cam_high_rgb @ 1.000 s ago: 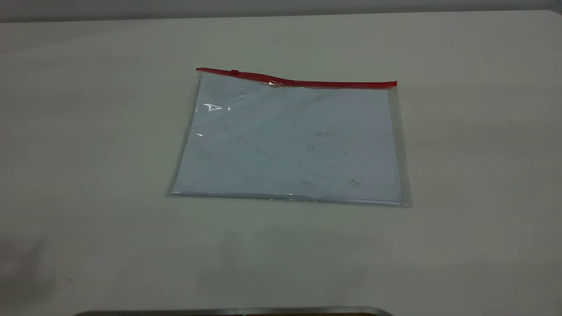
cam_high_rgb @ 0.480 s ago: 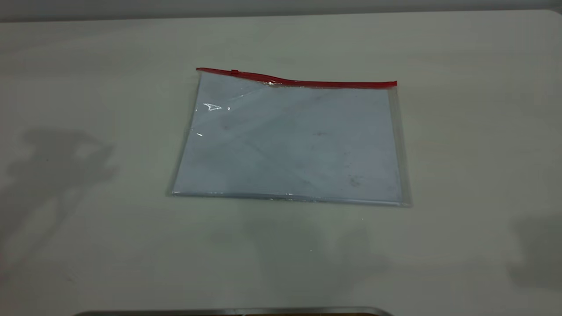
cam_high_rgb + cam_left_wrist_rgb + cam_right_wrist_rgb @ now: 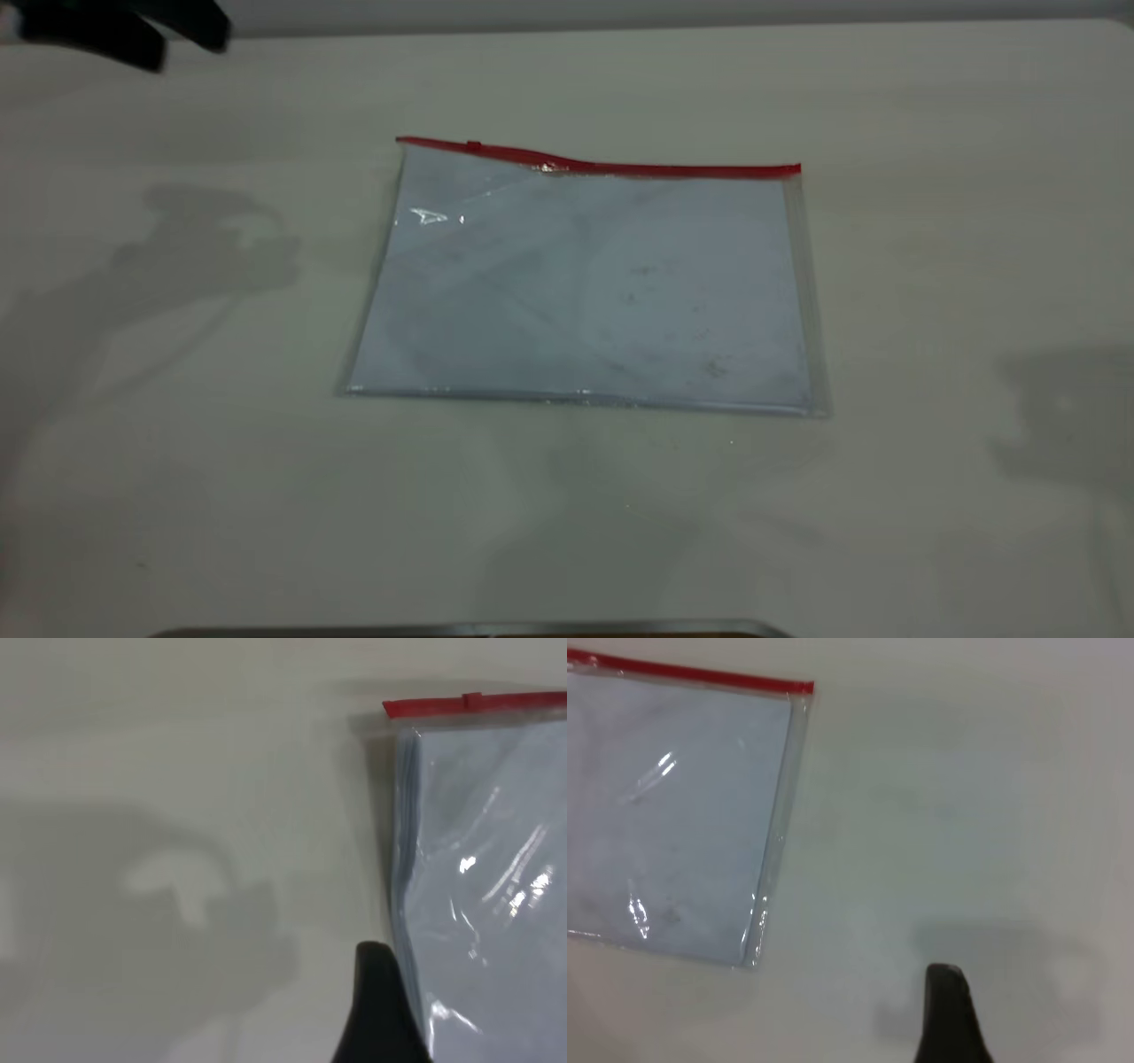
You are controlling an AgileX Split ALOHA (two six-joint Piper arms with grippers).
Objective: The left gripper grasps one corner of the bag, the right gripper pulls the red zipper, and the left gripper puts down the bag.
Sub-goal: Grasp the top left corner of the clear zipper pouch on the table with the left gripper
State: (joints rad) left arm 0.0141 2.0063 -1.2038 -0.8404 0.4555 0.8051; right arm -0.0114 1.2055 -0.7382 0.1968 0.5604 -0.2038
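One bag lies on the worktop — a single clear pouch, with one pale sheet inside it. Along its far edge runs one red zipper, and on that strip sits one small slider tab — near the left end. Four corners of the bag show in the outside view. One dark claw pokes in at the far left corner of the worktop. Each wrist view shows one black finger: one on the left, one on the right.
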